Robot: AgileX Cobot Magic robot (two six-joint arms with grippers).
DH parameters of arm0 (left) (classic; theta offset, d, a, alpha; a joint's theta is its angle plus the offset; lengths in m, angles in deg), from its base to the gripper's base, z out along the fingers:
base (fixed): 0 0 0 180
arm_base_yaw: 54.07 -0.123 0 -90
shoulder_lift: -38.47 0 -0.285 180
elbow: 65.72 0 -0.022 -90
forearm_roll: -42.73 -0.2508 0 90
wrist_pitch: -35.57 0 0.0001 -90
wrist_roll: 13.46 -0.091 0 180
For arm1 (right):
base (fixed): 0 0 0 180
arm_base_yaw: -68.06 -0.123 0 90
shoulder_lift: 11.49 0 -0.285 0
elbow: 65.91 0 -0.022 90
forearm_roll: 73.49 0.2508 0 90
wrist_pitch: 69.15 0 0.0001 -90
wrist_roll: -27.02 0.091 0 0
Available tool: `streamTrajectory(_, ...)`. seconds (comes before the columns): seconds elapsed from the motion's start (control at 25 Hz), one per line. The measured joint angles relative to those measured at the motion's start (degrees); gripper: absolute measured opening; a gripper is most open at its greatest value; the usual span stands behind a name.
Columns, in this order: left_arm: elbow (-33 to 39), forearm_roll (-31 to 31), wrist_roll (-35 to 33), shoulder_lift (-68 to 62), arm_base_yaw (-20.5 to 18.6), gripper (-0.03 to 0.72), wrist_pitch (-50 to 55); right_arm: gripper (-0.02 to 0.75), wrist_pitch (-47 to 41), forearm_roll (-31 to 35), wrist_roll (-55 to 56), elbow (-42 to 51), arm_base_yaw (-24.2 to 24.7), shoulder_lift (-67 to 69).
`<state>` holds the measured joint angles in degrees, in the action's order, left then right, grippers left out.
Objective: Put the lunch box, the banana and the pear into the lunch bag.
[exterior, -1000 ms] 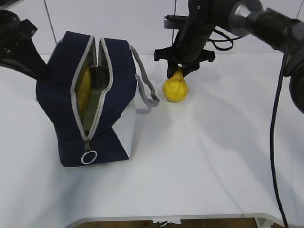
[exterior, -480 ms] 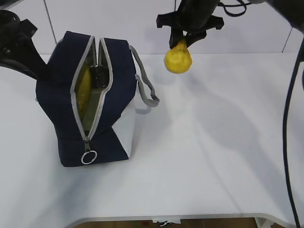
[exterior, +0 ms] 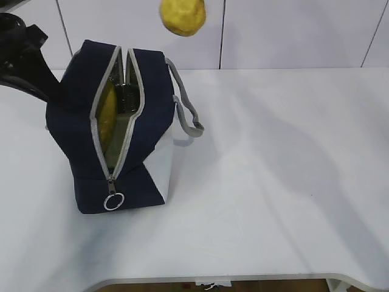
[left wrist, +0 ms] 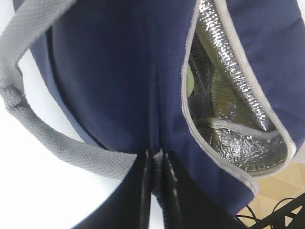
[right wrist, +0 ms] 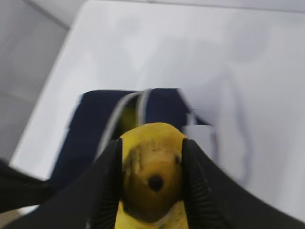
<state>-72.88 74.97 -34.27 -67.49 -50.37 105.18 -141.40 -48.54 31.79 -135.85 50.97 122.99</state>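
Your right gripper (right wrist: 151, 179) pinches the pear (right wrist: 151, 174) between its two black fingers (right wrist: 106, 183), high above the table, with the unzipped mouth of the navy lunch bag (right wrist: 95, 129) below and ahead of the jaws. Your left gripper (left wrist: 157, 186) is pressed together on a fold of the bag's fabric beside the opening, where silver lining and something yellow-green, judged to be the banana (exterior: 108, 112), show inside. The step in hand appears to be carrying the pear to the bag; next, centre it over the zipper gap, lower, and release.
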Motion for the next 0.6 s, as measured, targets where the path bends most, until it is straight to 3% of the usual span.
streamTrajectory(0.32, 0.0, 0.58, 0.0, 0.0, 0.0, 0.012, 0.0, 0.288, -0.22, 18.52, -7.05, 0.0, -0.24, 3.26)
streamTrajectory(0.6, 0.0, 2.21, 0.0, 0.0, 0.0, 0.012, 0.0, 0.288, -0.22, 20.62, -9.03, 0.0, -3.94, 9.46)
